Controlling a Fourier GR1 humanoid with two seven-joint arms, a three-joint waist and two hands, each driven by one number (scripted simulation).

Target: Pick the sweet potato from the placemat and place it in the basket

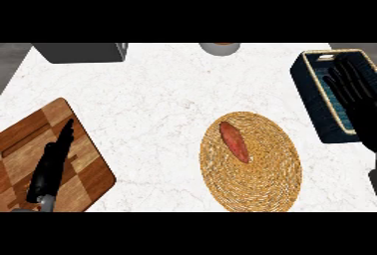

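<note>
An orange-red sweet potato (234,142) lies lengthwise on the upper left part of a round woven placemat (254,174), right of the counter's middle. A dark blue basket (310,94) with a woven inner lining stands at the right edge. My right hand (363,112) is over the basket's right side with its fingers straight, pointing away from me; it holds nothing and hides part of the basket's inside. It is well to the right of the sweet potato. My left hand (50,167) rests edge-on above the cutting board at the lower left, fingers straight and empty.
A wooden cutting board (81,174) lies at the lower left corner of the white marble counter. A grey box-shaped object (81,52) stands at the back left, and a round white vessel (219,48) at the back middle.
</note>
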